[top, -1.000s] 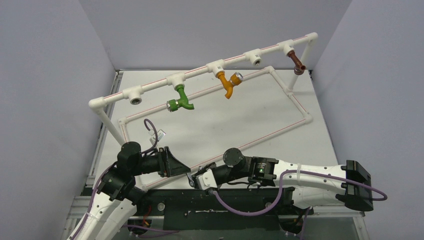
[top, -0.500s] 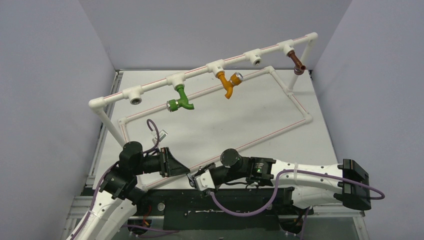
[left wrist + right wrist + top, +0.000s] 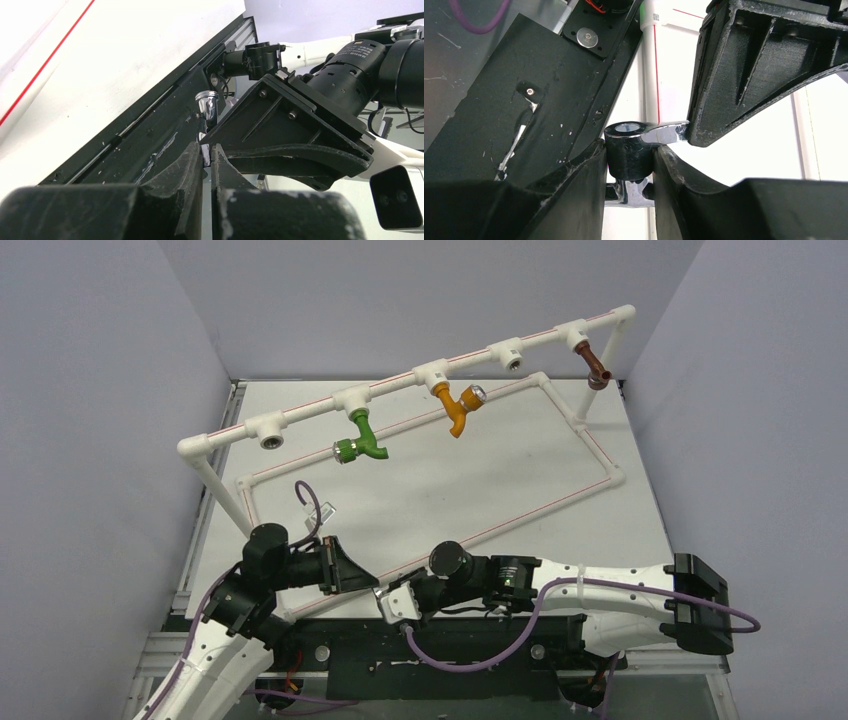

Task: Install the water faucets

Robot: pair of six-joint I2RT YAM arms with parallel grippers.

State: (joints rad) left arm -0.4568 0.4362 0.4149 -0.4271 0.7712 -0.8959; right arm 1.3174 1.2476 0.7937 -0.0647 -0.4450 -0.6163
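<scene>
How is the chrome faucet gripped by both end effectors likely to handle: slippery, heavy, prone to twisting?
Probably slippery: the chrome faucet is mirror-polished. Likely rigid and heavy for its size, since it looks like metal. It may pivot, because the left end effector pinches only the thin lever tip, though the right end effector grips the body.

The enclosure is closed on three sides by plain, matte lavender-grey panels: left wall (image 3: 90, 440), rear wall (image 3: 420, 290) and right wall (image 3: 760, 420), none bearing any marking. The desk (image 3: 450, 490) has a flat, pale grey-white top, lightly scuffed, that runs back to the rear wall. A grey metal rail (image 3: 230, 405) borders its left edge. A black plate (image 3: 360, 655) spans the near edge, scratched and flecked with white. Lighting is even and diffuse, and shadows are soft.
</scene>
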